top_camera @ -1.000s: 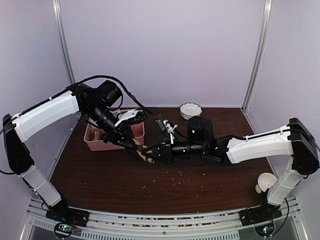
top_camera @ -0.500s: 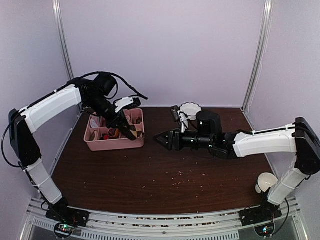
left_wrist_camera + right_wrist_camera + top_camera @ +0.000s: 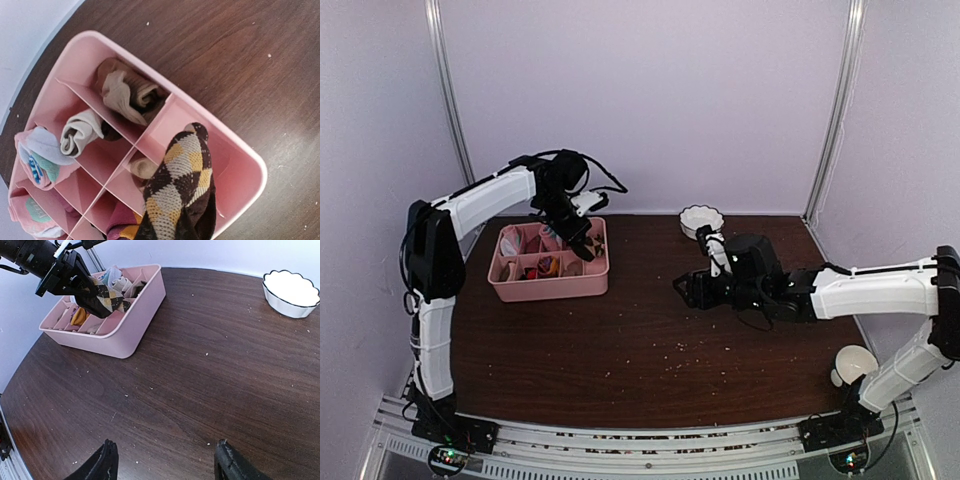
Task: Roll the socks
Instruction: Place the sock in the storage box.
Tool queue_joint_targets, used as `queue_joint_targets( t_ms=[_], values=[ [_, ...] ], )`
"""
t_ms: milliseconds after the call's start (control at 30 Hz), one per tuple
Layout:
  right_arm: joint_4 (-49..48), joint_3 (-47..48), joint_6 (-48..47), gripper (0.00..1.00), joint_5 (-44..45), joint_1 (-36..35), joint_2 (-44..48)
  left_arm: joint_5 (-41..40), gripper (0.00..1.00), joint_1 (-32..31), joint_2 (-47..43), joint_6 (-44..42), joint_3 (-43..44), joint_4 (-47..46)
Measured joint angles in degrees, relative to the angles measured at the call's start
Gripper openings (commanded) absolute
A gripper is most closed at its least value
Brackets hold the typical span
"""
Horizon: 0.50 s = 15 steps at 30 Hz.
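Two arms work apart here: the left reaches over the pink divided tray (image 3: pixel 120 340), and the right sits well off to the tray's right, low over the dark wooden table (image 3: pixel 620 350).

The left gripper (image 3: pixel 82 287) is clenched on the argyle sock roll (image 3: pixel 177 195), dark brown with tan, yellow and grey diamonds. The roll juts out from the jaws over the tray's front-right corner compartment. Its free end points down into that pocket, and I cannot tell whether it touches the pocket floor or walls. Whether the plain tan sock is wrapped inside cannot be made out either.

Other pockets of the tray already hold bundles:
- a tan-and-brown bundle (image 3: pixel 127 92) in the pocket next to the corner one, along the same outer wall
- a cream roll (image 3: pixel 80 132) in the next pocket round the corner, along the back wall
- a pale blue and pink bundle (image 3: pixel 40 155) beyond that
- a maroon and yellow bundle (image 3: pixel 122 225) just beside the held roll, partly hidden by it

The right gripper (image 3: pixel 165 455) is released. Its black fingers (image 3: pixel 105 462) stand wide apart with only bare, crumb-speckled wood between them, and it points toward the tray.

A white scalloped bowl (image 3: pixel 291 290) sits on the table well to the right of the tray, near the back edge.
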State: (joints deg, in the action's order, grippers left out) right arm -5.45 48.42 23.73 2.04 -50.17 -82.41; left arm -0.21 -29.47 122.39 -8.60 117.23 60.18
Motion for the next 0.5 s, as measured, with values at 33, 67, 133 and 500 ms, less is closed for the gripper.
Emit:
queue_joint_targets(
  t_ms=[33, 67, 133, 500],
  values=[
    [0.2, -0.5, 0.0, 0.66, 0.3, 0.0, 0.2, -1.3, 0.00, -0.2, 0.7, 0.6, 0.2, 0.5],
    [0.6, -1.0, 0.0, 0.66, 0.6, 0.0, 0.5, -2.4, 0.00, -0.4, 1.4, 1.2, 0.5, 1.0],
    [1.0, -1.4, 0.0, 0.66, 1.0, 0.0, 0.9, -4.3, 0.00, -1.2, 2.1, 2.0, 0.5, 1.5],
    [0.6, -2.9, 0.2, 0.66, 1.2, 0.0, 2.9, -13.2, 0.00, -6.8, 5.3, 3.0, 2.6, 2.9]
  ],
)
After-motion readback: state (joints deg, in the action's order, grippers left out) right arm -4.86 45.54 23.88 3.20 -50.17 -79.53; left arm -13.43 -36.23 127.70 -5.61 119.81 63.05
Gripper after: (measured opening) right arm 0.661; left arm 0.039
